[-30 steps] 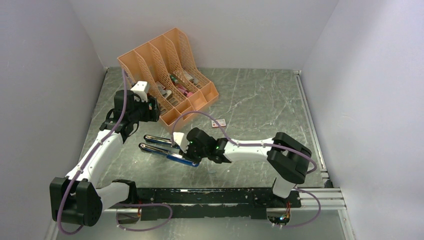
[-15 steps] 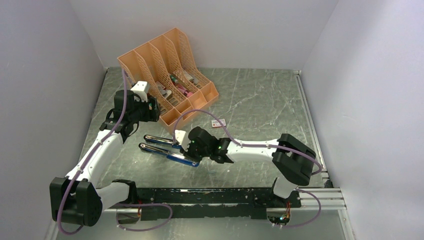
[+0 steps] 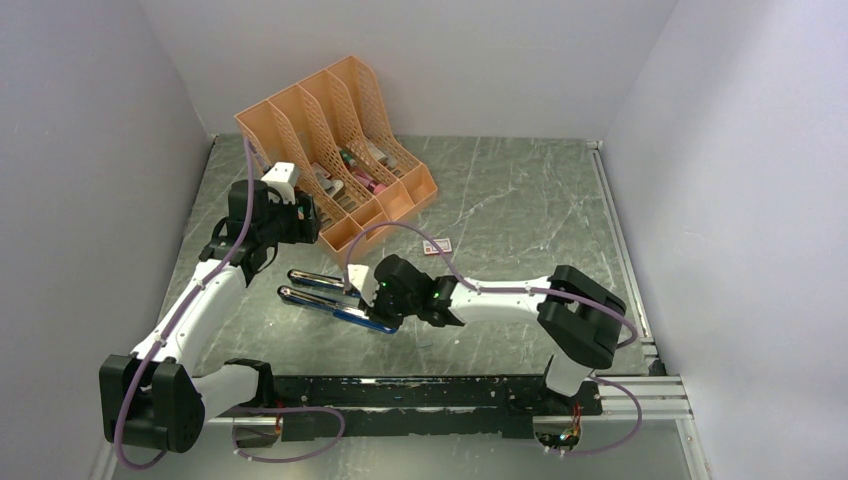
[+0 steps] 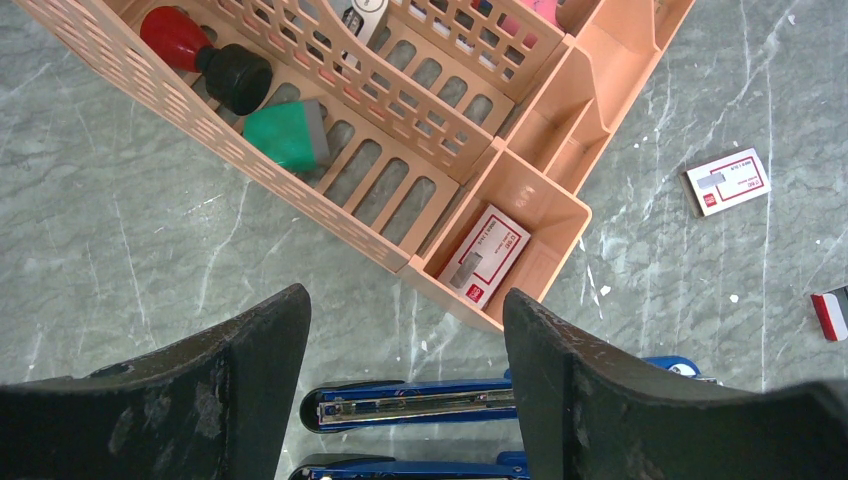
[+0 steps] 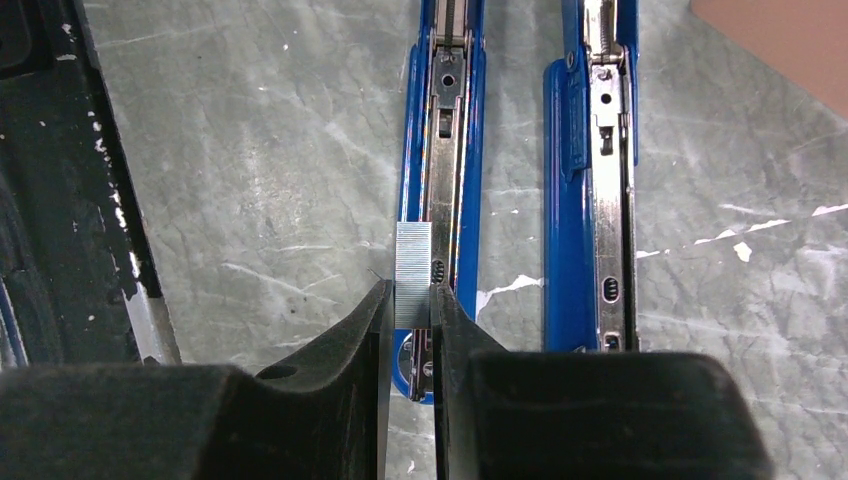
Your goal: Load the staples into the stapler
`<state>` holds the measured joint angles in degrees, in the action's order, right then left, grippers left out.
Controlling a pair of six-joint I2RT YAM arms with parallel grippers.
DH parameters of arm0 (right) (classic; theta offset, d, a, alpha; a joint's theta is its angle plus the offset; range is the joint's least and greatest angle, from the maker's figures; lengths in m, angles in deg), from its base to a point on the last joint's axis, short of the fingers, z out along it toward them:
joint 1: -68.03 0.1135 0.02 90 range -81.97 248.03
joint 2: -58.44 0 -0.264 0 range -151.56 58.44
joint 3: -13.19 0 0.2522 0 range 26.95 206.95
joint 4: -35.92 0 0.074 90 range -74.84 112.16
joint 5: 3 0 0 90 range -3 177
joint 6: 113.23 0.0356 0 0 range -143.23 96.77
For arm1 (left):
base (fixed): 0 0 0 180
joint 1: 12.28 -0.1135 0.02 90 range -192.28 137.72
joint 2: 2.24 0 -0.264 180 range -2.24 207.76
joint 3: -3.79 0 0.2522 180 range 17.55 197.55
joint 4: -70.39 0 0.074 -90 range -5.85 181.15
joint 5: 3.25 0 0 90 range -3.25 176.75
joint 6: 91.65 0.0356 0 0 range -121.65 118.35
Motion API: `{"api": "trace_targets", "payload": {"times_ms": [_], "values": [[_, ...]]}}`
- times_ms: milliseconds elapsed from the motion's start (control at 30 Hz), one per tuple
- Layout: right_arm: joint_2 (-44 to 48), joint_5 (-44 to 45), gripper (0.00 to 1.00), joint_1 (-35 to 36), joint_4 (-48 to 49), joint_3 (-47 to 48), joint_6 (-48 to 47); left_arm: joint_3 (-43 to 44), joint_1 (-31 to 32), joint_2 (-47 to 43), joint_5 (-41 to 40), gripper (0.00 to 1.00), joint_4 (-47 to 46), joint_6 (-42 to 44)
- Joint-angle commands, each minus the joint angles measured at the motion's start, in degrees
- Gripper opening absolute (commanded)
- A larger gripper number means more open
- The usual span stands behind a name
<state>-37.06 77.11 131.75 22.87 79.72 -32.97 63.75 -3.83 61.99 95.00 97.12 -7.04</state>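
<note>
The left arm point(image 3: 190, 315) and the right arm point(image 3: 500, 297) share one build: slim white links set between bulky black joint housings, with the largest black block near each base. A mauve cable point(image 3: 245, 170) runs along each arm and ends in a loose loop by the base. A boxy white housing point(image 3: 283, 180) caps the left wrist, and small green lights point(image 3: 437, 297) glow on the black casing of the right wrist. The left gripper point(image 4: 405, 310) has thick matte black fingers point(image 4: 250, 380) with curved inner edges, scuffed with grey specks. The right gripper point(image 5: 411, 295) has black fingers point(image 5: 330, 400) with narrow, straight tips, one bearing a small round hole.
</note>
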Motion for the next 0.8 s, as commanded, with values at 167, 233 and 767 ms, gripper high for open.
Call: {"api": "trace_targets", "payload": {"times_ms": [167,233,767], "values": [[-1.8,-1.1,0.0,-1.1,-0.8,1.9,2.9,-0.1,-0.5,0.0,0.6,0.75,-0.1,0.0],[-1.8,-1.7,0.0,-1.5,-0.7,1.8,3.6,-0.1,-0.5,0.0,0.6,0.75,-0.1,0.0],[-3.7,-11.4,0.0,-7.0,-0.8,2.3,10.2,-0.1,-0.5,0.1,0.6,0.75,-0.2,0.0]]}}
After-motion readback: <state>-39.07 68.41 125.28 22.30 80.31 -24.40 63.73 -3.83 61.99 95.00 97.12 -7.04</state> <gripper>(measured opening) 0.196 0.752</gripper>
